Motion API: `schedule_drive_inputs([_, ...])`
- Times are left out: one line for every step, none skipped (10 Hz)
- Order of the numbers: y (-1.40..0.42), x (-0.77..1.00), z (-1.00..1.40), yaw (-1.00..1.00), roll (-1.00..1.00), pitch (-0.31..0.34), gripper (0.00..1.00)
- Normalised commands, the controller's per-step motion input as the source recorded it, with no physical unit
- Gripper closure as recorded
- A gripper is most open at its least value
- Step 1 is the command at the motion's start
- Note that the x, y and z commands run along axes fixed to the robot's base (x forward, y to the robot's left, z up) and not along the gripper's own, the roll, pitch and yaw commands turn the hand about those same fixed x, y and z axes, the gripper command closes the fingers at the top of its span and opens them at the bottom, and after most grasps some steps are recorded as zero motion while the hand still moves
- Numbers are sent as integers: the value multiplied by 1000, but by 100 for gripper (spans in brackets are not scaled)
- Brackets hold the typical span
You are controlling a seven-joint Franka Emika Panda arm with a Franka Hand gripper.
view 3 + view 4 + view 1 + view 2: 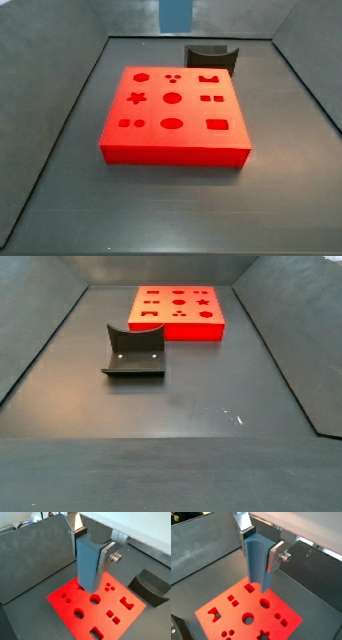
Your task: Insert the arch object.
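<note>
My gripper (93,543) (261,544) is shut on a tall blue-grey piece (88,564) (256,562). The piece has a semicircular notch in its upper end, so it is the arch object. It hangs upright high above the red slab (67,607) (238,619). In a side view only the piece's lower end (175,12) shows, at the top of the picture. The slab has several shaped holes, and one of them is arch-shaped (207,78). The slab also shows in a side view (181,324).
The dark fixture (210,55) (134,353) stands on the grey floor beside the slab and shows in a wrist view (150,587). Grey walls slope up around the floor on all sides.
</note>
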Motion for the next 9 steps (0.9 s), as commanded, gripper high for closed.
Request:
schedule_drive_inputs([183,334,-126,29,29,0,100])
schedule_drive_inputs([377,629,-231,0,87,37,100])
schedule_drive_inputs([537,720,-283,0,79,63,100])
schedule_drive_inputs([589,763,-300,0,63,51,100])
schedule_drive_inputs([609,829,-309,0,57,57,100])
schedule_drive_inputs([594,954,-374,-9,46,93,100])
schedule_drive_inputs([503,969,-440,-57,56,116,100])
schedule_drive_inputs([394,929,-474,-106,59,100,100])
schedule_drive_inputs([289,906,-471,-154,53,76,100])
